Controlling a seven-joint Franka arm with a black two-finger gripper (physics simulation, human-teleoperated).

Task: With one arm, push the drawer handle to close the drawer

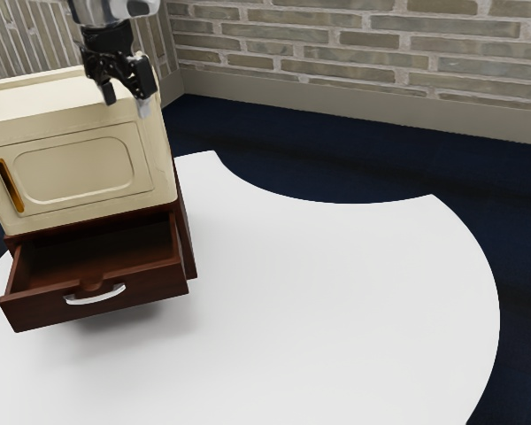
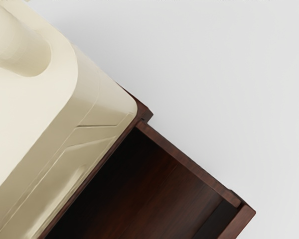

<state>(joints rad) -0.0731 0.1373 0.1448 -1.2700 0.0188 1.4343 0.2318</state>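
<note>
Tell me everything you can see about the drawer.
The drawer is an open-topped box in what looks like dark reddish-brown wood, pulled out of its matching casing, below the cream cabinet. Its front has a curved, pale, metallic-looking handle and a notch in the top edge. The claw hangs higher up, not touching it.

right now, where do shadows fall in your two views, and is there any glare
Exterior view: a soft grey shadow on the white table under the open drawer; wrist view: the drawer's inside goes nearly black beside the cream box, with a pale sheen on the box's front.
</note>
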